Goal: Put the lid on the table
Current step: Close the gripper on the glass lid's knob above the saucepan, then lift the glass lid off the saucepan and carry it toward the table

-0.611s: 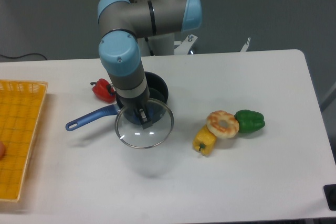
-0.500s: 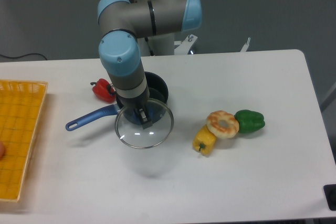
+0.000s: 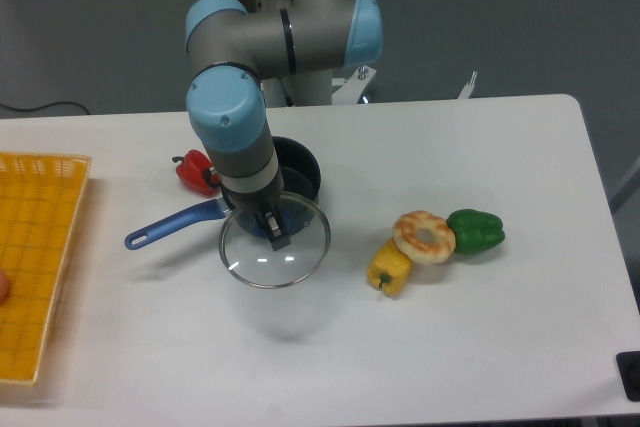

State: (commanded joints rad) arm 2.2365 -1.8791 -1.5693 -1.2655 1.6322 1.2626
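Observation:
The lid is a round clear glass disc with a thin silver rim. My gripper is shut on its dark centre knob and holds it level in the air, in front of the dark saucepan with the blue handle. The lid's faint shadow lies on the white table below and slightly in front of it. The knob is mostly hidden by the fingers.
A red pepper lies left of the saucepan. A yellow pepper, a doughnut and a green pepper lie to the right. A yellow-orange mesh tray lies at the left edge.
The arm has hardly moved the lid.

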